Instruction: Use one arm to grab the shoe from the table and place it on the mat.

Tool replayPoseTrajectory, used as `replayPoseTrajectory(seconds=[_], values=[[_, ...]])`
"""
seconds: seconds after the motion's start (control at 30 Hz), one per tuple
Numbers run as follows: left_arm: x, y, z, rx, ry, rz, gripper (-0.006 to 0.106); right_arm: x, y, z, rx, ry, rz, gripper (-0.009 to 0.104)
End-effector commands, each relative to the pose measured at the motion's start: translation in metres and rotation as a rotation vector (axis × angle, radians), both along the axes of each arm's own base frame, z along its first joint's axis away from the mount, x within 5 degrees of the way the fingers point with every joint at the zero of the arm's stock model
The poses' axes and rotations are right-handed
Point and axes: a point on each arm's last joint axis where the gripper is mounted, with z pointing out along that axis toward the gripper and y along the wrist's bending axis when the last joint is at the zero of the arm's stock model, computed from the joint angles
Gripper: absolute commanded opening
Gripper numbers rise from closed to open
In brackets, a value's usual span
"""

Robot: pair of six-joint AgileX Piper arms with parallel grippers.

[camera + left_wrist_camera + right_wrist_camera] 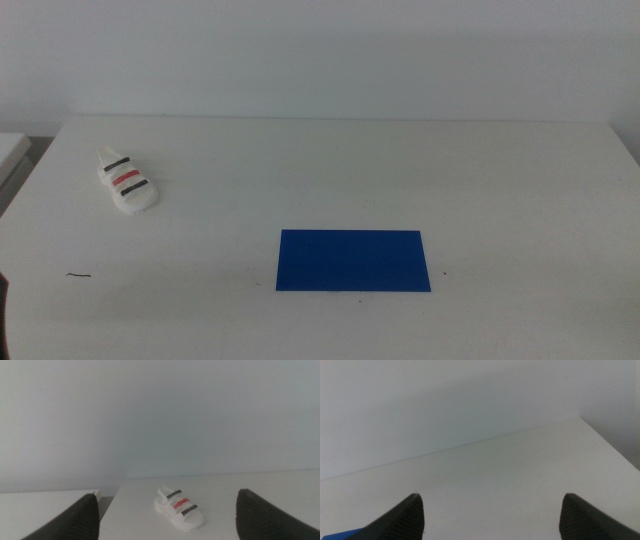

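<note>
Both arms sit back off the scene, only a sliver of the left one shows in the middle view, so nothing is gripped yet and the task looks unstarted. Nearest in the left wrist view, the left gripper (165,525) has its two dark ribbed jaws spread wide with nothing between them, lined up facing the shoe, which suggests this arm is the likely picker since the shoe lies on its side. The right gripper (490,520) is likewise wide apart and empty, hovering over bare tabletop; only a sliver of blue shows at one jaw's base. Only the jaw tips are visible in both wrist views, the rest cut off. On the wide plain white tabletop (500,180), the flat thin solid blue rectangular mat (353,260) lies near the front centre, bare, ready as the drop spot. Farther back and well apart to the left lies the small white thick-soled sandal with two black straps and one red strap (129,181), sole down, angled diagonally, near the table's left edge. Its heel and toe ends are hard to tell apart at this size. A tiny dark mark (78,275) near the front left is too small to identify.
</note>
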Motion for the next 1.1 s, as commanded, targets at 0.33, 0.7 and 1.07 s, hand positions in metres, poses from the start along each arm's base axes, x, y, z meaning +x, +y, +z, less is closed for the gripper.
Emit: replayPoseTrajectory(seconds=[0.33, 0.7, 1.07], values=[[0.051, 0.0, 0.121, -0.031, 0.504, -0.034, 0.094, 0.0, 0.0, 0.0, -0.009, -0.012, 0.0, 0.079], [0.192, 0.008, 0.177, -0.289, 0.859, 0.052, 0.094, 0.0, 0.0, 0.0, -0.009, -0.012, 0.0, 0.079], [0.313, 0.019, 0.144, -0.572, 1.128, 0.318, 0.094, 0.0, 0.0, 0.0, -0.009, -0.012, 0.0, 0.079]])
